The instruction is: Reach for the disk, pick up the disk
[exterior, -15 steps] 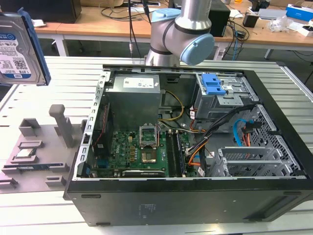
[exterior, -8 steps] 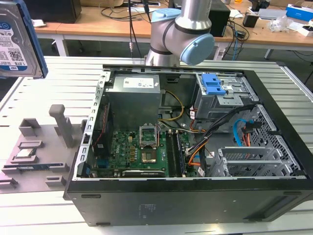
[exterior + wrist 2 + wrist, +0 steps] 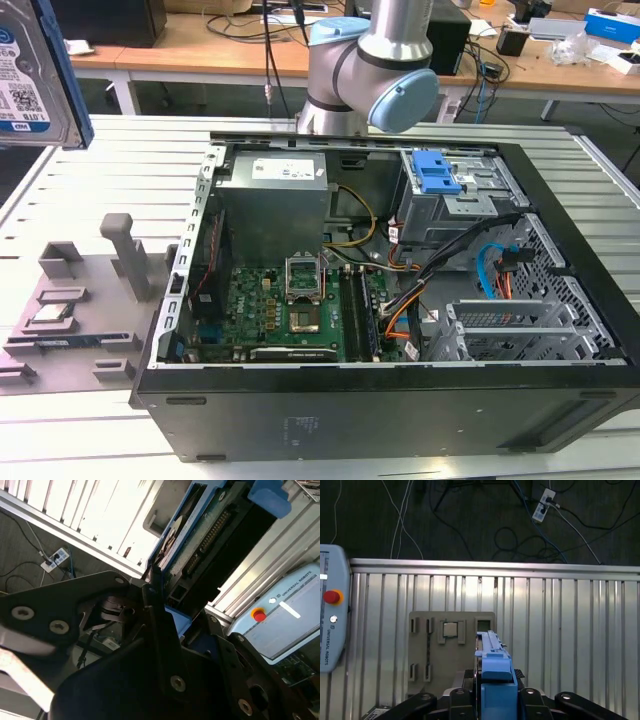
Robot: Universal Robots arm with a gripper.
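The disk (image 3: pixel 30 70), silver with a white-and-blue label and a blue side rail, hangs in the air at the exterior view's upper left, well above the slatted table. In the first wrist view I see it edge-on: its blue rail (image 3: pixel 493 672) stands upright between the black fingers of my gripper (image 3: pixel 492 692), which is shut on it. The second wrist view shows the disk's green circuit-board side (image 3: pixel 207 535) and blue rail running away from the dark gripper body (image 3: pixel 165 630).
Below the disk lies a grey fixture tray (image 3: pixel 422 645) holding a small square processor chip (image 3: pixel 450 629). An open computer case (image 3: pixel 400 300) fills the table's middle. The arm's base (image 3: pixel 365 60) stands behind it. A teach pendant (image 3: pixel 330 615) lies on the slatted table.
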